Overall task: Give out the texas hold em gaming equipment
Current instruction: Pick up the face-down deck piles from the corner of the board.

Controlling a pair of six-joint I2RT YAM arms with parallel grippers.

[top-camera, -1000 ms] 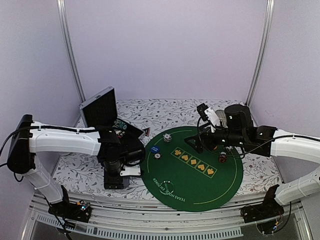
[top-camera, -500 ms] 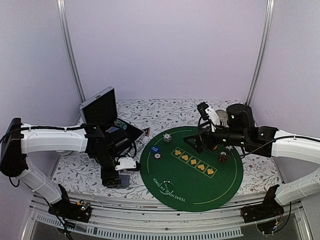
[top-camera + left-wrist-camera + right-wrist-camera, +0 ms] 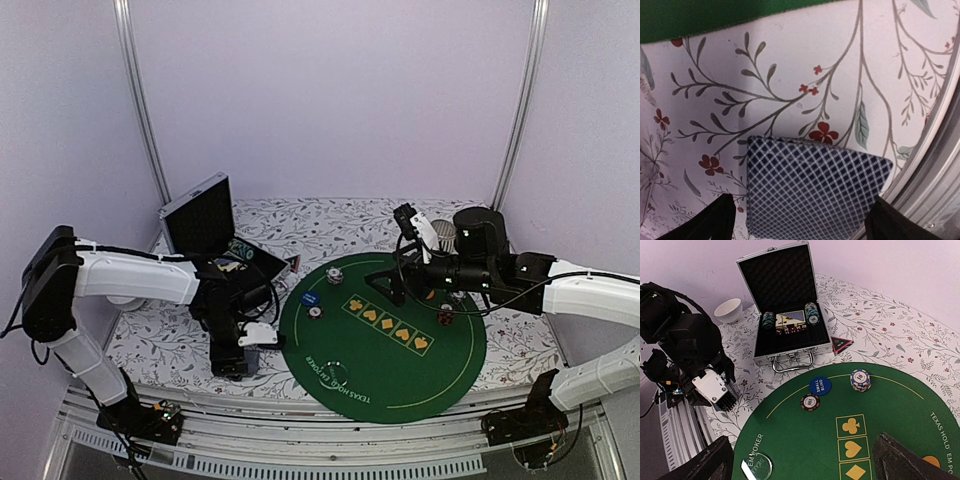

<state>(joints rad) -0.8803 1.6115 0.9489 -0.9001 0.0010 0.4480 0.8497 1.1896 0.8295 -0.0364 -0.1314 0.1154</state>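
1. Floral-print cloth (image 3: 790, 75) covers the table. At the lower left of the top view the left gripper (image 3: 800, 217) points down, its jaws spread wide either side of lattice-backed playing cards (image 3: 815, 185), which lie on the cloth just off the green mat (image 3: 430, 370) (a sliver of cloth shows between one finger and the cards).
2. On the mat's left part a clear disc (image 3: 760, 464) sits nearest, then a striped chip (image 3: 810, 402), a blue disc (image 3: 820, 385) and a chip stack (image 3: 860, 379).
3. Over the mat's upper centre the right gripper (image 3: 388, 287) hovers with its jaws wide apart and nothing between them.
4. Beyond the mat, a black red-edged triangle (image 3: 841, 344) lies beside the open aluminium case (image 3: 780, 277).
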